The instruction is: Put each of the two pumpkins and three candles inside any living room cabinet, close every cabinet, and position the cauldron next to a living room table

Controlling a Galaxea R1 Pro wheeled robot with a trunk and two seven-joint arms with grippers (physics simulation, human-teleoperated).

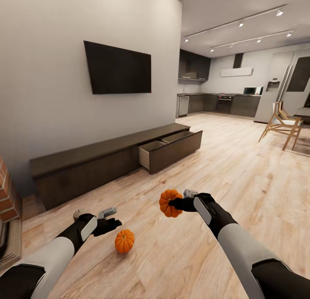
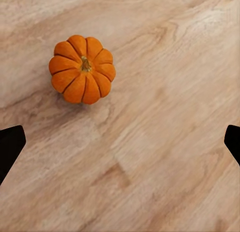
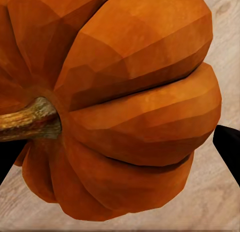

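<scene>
While your right gripper [image 1: 177, 203] holds one pumpkin [image 1: 169, 202] up off the floor, you have a wide stretch of bare plank floor [image 1: 241, 178] ahead and to the right, running through to the kitchen units [image 1: 224, 103] at the far end. On your left the long dark cabinet [image 1: 86, 161] runs along the grey wall [image 1: 43, 75] under a wall-mounted television [image 1: 117, 69]; one drawer [image 1: 172, 150] at its far end stands pulled out, its front edge jutting into the floor space, its pale side wall showing. A brick edge [image 1: 6, 191] sits at the far left, close to the cabinet's near end. A wooden chair [image 1: 282, 124] and a table corner stand close together at the far right.

The floor is pale wood grain, evenly lit, with track lights [image 1: 258, 36] on the ceiling.

In the right wrist view that pumpkin [image 3: 120, 107] sits right between the dark fingertips [image 3: 227, 147], its brown stem lying sideways; the jaws are clamped on it. The second pumpkin [image 1: 124, 241] rests upright on the floor between your two arms, just beside and below the left gripper [image 1: 110, 219]. In the left wrist view this second pumpkin [image 2: 82, 68] lies off to one side of the line between the fingertips [image 2: 10, 144], apart from both, and those jaws are spread wide with nothing in them.
</scene>
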